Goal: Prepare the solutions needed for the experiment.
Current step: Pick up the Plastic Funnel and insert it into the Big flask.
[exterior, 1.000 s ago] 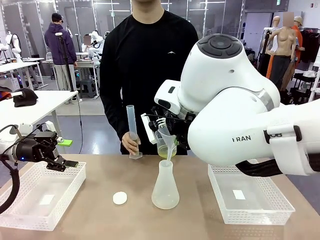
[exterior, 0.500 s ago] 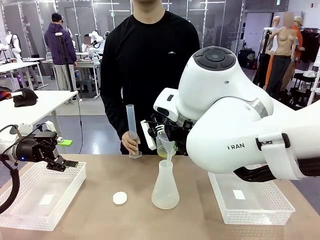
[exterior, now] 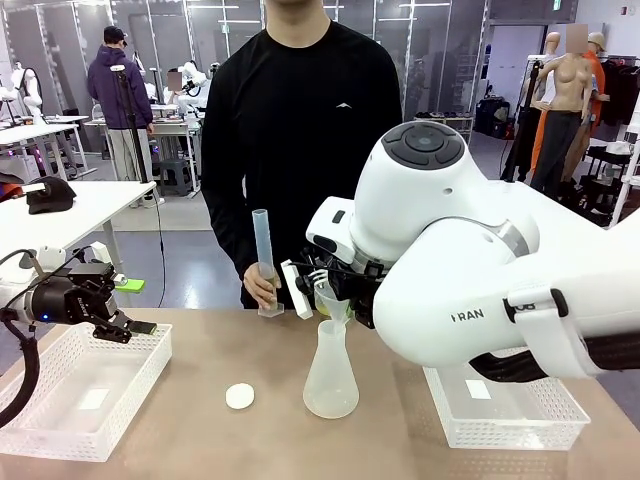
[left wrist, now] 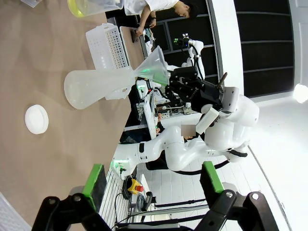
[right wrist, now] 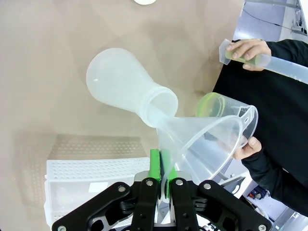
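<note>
Front view: I see a brown counter (exterior: 200, 440) in a bright lab. The solutions (right wrist: 209, 103), pale yellow-green, pool in the person's clear beaker (right wrist: 233, 103) and cylinder, beside the clear funnel (right wrist: 202, 144) my right pincer (right wrist: 161, 166) pinches; left pincer (left wrist: 151, 180) spread.

Behind my right fingers (right wrist: 155, 166), on the white shell of my right arm (exterior: 520, 250), dark letters (exterior: 472, 315) read "FRAN"; the first letter is faint. Past those fingers, the person's black shirt (exterior: 300, 110) carries a small pale mark on the chest, with no letters I can make out. Near my left fingers (left wrist: 95, 180), a white slip (exterior: 93, 398) lies in the left basket (exterior: 40, 420), its print too small to read. So is that of the slip (exterior: 478, 389) in the right basket (exterior: 560, 425).
</note>
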`<state>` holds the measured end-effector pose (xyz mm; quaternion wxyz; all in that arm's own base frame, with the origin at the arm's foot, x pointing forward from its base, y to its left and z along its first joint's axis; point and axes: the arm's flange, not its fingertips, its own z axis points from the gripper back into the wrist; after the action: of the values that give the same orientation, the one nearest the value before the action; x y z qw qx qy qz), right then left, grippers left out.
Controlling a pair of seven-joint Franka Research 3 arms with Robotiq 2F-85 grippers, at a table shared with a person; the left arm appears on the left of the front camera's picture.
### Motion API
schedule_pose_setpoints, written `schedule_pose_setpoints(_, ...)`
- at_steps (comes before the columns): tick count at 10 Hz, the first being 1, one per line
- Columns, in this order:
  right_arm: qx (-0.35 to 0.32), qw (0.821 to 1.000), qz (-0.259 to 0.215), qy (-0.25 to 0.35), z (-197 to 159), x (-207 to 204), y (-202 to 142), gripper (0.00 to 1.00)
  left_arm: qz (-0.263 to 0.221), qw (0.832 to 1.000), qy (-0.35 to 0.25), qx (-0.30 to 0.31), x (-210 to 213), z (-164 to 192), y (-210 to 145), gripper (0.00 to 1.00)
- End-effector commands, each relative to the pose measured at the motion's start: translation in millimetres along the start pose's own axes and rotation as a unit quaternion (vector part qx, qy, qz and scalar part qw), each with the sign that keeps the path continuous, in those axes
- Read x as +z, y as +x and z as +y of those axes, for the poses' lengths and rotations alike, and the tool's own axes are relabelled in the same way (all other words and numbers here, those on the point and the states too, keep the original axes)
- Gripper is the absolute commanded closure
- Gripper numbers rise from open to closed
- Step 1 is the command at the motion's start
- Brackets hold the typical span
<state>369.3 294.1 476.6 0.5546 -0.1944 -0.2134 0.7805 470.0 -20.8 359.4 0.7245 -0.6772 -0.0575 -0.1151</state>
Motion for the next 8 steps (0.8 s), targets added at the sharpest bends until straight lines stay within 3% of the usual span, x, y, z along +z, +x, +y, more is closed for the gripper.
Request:
schedule_pose_setpoints(1,-0.005,1.0,-0.002,-0.018,6.1,-10.4,5.0,0.96,0.002,1.0,0.001,-0.006,-0.4,-1.2,0.6,0.0)
schedule_pose_setpoints(8,0.006,1.0,0.001,-0.015,12.8,-27.3,11.4,0.96,0.002,1.0,0.001,-0.006,-0.4,-1.2,0.6,0.0)
